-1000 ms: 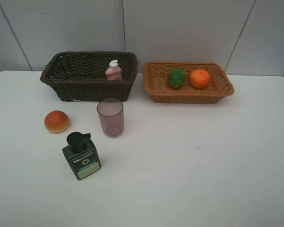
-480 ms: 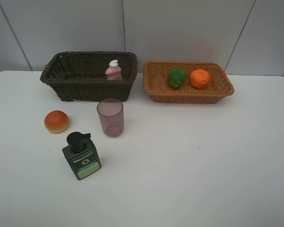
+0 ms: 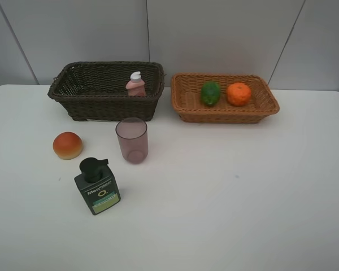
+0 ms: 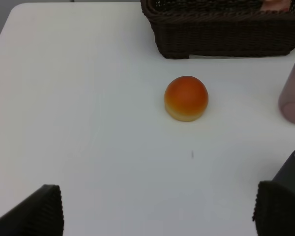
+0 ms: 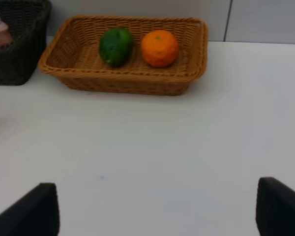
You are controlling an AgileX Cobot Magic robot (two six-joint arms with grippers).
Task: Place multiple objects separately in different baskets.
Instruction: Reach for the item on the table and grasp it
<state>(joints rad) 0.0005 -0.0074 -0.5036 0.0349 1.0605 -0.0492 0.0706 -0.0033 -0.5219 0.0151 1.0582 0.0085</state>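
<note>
The dark brown basket [image 3: 79,104] holds the pink bottle [image 3: 136,84]. The tan basket [image 3: 226,116] holds the green lime [image 3: 211,93] and the orange tangerine [image 3: 238,94]. The peach-like fruit [image 3: 68,145], the mauve cup [image 3: 131,140] and the dark green pump bottle [image 3: 97,186] stand on the white table. Neither arm shows in the high view. My left gripper [image 4: 157,209] is open and empty, short of the fruit [image 4: 186,98]. My right gripper [image 5: 157,209] is open and empty, short of the tan basket [image 5: 128,81].
The white table [image 3: 243,192] reaches a grey panelled wall behind the baskets. The cup's edge [image 4: 292,93] and the brown basket [image 4: 226,39] show in the left wrist view.
</note>
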